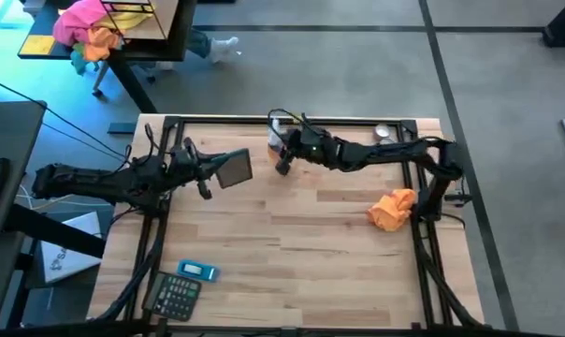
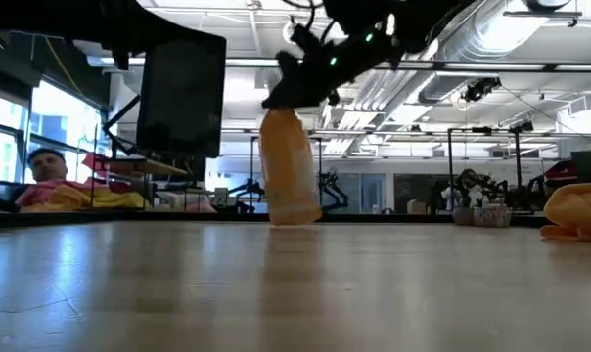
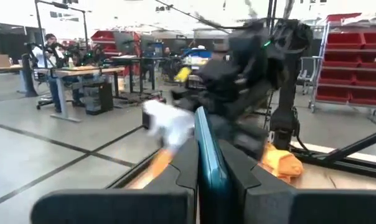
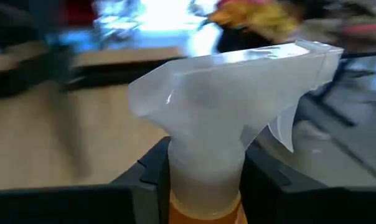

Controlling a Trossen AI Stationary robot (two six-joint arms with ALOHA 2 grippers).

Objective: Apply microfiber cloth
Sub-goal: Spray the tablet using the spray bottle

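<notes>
— Where is the soft orange microfiber cloth (image 1: 392, 210), and which way does it run?

— It lies crumpled on the pale wooden slatted table (image 1: 292, 243), near the right edge, just beside the right arm's base post. No clear long axis; it is a bunched lump, slightly wider than deep in the high view, with folds and a raised ridge toward the far side. Nothing touches it.

— How does it look from table height?

— A rounded, folded orange heap (image 2: 577, 213) at the far right, sitting flat on the tabletop.

— And the right gripper (image 1: 283, 161)?

— Well apart from the cloth, reached across to the far middle of the table. Its fingers are clamped around the neck of the small orange spray bottle with a white trigger top (image 4: 238, 106), which is held upright (image 2: 288, 176) just above the table, on the move.

— The left gripper (image 1: 210, 174)?

— Raised over the left-centre of the table, pinching the flat black phone (image 1: 234, 169) on edge between its fingers (image 3: 244, 180); the phone faces the bottle.
</notes>
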